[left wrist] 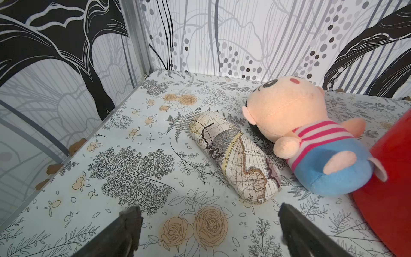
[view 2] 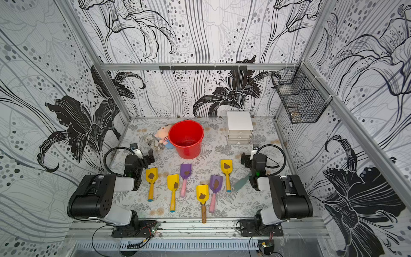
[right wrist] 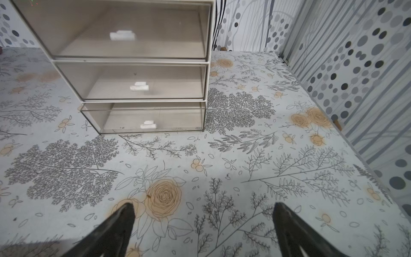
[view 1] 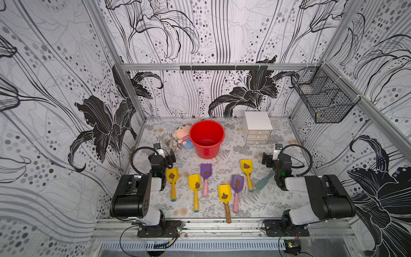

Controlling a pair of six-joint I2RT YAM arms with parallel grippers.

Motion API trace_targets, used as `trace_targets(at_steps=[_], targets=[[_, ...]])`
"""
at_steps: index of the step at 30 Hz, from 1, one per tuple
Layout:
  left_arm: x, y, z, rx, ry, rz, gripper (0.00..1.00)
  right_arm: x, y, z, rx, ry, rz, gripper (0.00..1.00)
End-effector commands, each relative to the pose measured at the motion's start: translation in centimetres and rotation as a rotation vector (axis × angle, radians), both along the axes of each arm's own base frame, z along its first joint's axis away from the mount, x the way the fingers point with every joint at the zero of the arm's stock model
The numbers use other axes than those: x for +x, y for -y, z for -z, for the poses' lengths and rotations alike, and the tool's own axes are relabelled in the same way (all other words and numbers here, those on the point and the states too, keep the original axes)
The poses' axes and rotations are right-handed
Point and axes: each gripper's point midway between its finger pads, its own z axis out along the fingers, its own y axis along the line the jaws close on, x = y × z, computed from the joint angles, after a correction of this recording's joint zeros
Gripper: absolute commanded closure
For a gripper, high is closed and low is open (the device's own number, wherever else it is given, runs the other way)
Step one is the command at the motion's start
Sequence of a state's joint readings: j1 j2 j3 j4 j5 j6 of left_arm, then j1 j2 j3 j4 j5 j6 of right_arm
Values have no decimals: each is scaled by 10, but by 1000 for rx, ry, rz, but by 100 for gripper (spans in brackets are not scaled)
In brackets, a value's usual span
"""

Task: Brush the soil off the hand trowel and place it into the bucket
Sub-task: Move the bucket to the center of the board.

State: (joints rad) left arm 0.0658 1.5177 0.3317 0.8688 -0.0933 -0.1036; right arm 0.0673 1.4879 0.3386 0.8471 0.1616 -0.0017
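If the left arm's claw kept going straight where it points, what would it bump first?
Most likely the map-printed case, lying straight ahead of the left gripper and its open fingers. The plush toy lies just beyond. Height is unclear, so it might pass over it.

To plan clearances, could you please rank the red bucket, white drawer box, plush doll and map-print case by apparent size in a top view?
1. red bucket
2. white drawer box
3. plush doll, partly hidden by the bucket
4. map-print case, clearly smallest
All lie similarly far from the camera, so nearness hardly skews this.
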Motion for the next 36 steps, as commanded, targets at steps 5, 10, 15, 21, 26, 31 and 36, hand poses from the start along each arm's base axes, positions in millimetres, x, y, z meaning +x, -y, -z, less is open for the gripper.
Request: trace_targets(at_steps=[5,10,15,21,26,31,36], targets=[[9,-1,-15,18,54,13,1,7,-1,-8,-18,29,2,0],[9,0,-15,15,55,14,1,7,-1,-8,-19,27,1,0],[10,0,-15,14,54,15,1,7,-1,-8,-18,28,2,0],[5,-4,-22,26,80,-11,1,6,3,-13,-27,47,28,0],[-18,-26,-63,-36,84,-174,1,-3,21,-64,35,3,175,0],[-24,-9,-105,-276,131,-136,0,-23,15,-112,157,43,167,1],[-29,86,-120,-614,67,208,8,-57,-48,-120,256,-81,-62,3]])
